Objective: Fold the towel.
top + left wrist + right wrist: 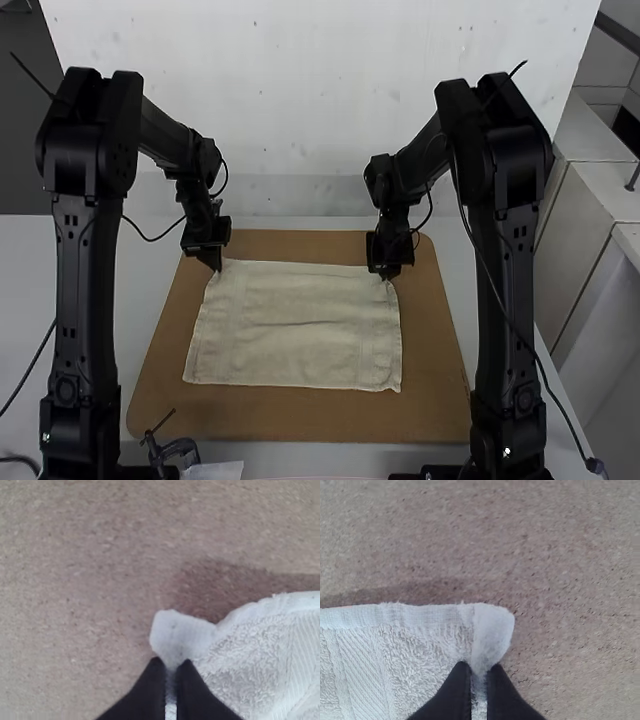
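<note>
High overview, two downward wrist close-ups

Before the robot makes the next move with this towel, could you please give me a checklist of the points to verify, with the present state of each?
1. Left gripper pinches the towel's far left corner: ok.
2. Right gripper pinches the far right corner: ok.
3. Towel lies spread, without bunching in its middle: ok, only light wrinkles.
4. Near edge lies fully on the brown board: ok.
5. Dark clamp-like tool at the board's near left is apart from the towel: ok.
6. Both grips are firm enough for lifting: cannot tell.
</note>
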Controlling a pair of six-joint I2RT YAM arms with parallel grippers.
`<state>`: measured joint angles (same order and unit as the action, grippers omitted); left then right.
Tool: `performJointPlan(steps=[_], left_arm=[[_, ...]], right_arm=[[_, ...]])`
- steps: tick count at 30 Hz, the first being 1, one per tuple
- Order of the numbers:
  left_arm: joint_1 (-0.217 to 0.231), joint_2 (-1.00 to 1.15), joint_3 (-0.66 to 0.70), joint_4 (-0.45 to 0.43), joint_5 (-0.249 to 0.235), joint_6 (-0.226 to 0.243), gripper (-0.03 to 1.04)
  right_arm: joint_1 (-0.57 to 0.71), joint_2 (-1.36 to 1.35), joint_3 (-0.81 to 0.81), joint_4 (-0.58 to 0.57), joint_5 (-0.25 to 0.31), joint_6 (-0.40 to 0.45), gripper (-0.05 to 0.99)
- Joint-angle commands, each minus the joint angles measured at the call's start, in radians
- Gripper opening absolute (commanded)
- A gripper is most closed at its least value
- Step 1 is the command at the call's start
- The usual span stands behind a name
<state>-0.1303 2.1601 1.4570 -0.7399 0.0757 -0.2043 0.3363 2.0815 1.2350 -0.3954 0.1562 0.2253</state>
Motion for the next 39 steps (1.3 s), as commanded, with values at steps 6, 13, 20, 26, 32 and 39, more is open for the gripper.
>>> performJointPlan(steps=[6,13,20,26,32,39], left_arm=[[-0.026,-0.201,-0.02,0.0,-0.022,-0.049,0.02],[-0.017,-0.299,-0.041,0.0,-0.033,-0.078,0.02],[-0.037,-0.387,-0.184,0.024,-0.031,-0.08,0.02],[-0.074,-0.467,-0.33,0.059,-0.031,-0.078,0.02],[-0.109,-0.565,-0.455,0.073,-0.033,-0.075,0.02],[-0.107,-0.687,-0.541,0.074,-0.03,-0.066,0.02]], right_arm=[[-0.017,-0.127,0.095,0.0,0.078,0.016,0.02],[-0.017,-0.218,0.08,0.035,0.085,0.019,0.02],[-0.01,-0.299,-0.048,0.081,0.083,0.011,0.02],[0.0,-0.374,-0.181,0.104,0.082,0.002,0.02],[0.026,-0.477,-0.325,0.109,0.082,-0.021,0.02],[0.053,-0.609,-0.459,0.107,0.078,-0.027,0.02]])
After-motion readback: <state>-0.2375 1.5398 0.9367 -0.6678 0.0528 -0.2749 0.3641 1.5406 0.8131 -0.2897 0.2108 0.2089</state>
